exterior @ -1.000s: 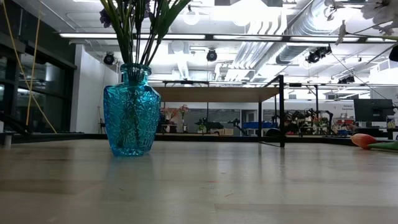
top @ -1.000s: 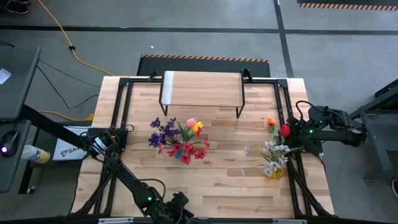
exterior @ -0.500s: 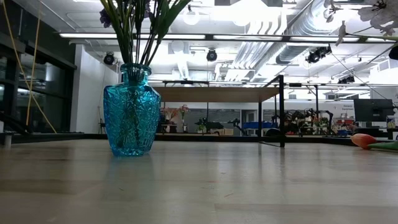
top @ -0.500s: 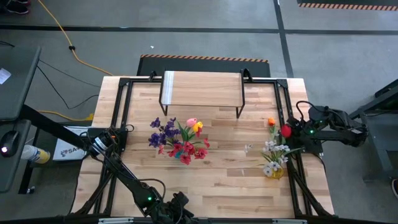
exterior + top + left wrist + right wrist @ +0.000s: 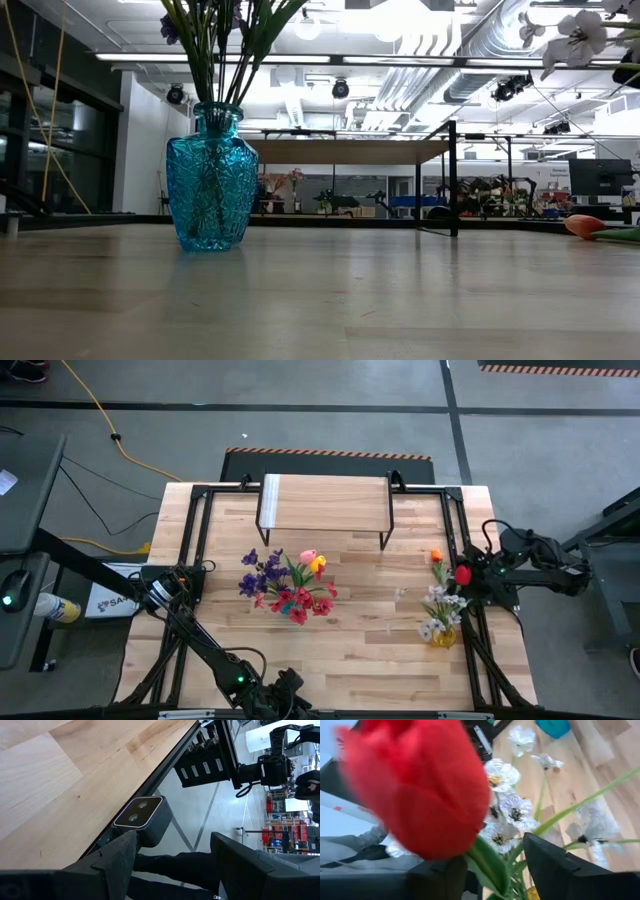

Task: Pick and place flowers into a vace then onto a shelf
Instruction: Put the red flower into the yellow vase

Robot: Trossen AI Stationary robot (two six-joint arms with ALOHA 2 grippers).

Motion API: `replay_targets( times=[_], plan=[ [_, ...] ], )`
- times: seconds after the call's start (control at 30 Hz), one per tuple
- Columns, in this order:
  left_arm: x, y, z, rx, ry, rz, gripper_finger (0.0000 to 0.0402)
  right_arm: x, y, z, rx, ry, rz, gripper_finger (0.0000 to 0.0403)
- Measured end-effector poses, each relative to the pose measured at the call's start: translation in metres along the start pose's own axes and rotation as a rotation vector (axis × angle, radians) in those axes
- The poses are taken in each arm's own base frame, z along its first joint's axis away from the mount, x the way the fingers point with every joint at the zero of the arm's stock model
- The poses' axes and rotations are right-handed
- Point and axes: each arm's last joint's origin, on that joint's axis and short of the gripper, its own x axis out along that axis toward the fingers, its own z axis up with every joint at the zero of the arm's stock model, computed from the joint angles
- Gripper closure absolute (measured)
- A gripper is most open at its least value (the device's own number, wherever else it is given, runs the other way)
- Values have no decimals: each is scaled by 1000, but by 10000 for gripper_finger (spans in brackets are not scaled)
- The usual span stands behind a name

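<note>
Looking from the left, we see our left gripper [image 5: 285, 695] parked at the near edge of the table [image 5: 340, 650], off the wood, its 2 fingers [image 5: 120, 857] spread wide around nothing. Next comes the blue glass vase [image 5: 211, 180], standing upright left of centre with a bunch of flowers [image 5: 285, 585] in it: purple, red, pink and yellow blooms fanning out above the rim. Behind it the shelf [image 5: 325, 503] sits bare along the far edge, white strip at its left end, black legs on the table. Between vase and right edge the boards lie open. At the right edge, our right gripper [image 5: 478, 575] hangs over the table's black frame, a red tulip [image 5: 415, 785] with its green stem between the fingers [image 5: 555, 865]; we cannot tell if they grip it. Just beside it white blooms [image 5: 440, 610] stand in a yellow vase and an orange flower [image 5: 436, 557] lies on the table.
</note>
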Motion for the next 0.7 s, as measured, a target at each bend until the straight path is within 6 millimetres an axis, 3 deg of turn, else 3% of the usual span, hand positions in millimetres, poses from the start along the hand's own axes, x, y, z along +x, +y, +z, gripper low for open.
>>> replay_targets(
  times=[0.27,0.7],
  plan=[
    [0,0,-1,0,25,-1,114,0,-5,-5,23,42,-47,184],
    [0,0,-1,0,27,-1,114,-1,-3,-5,19,63,-18,183]
  ],
)
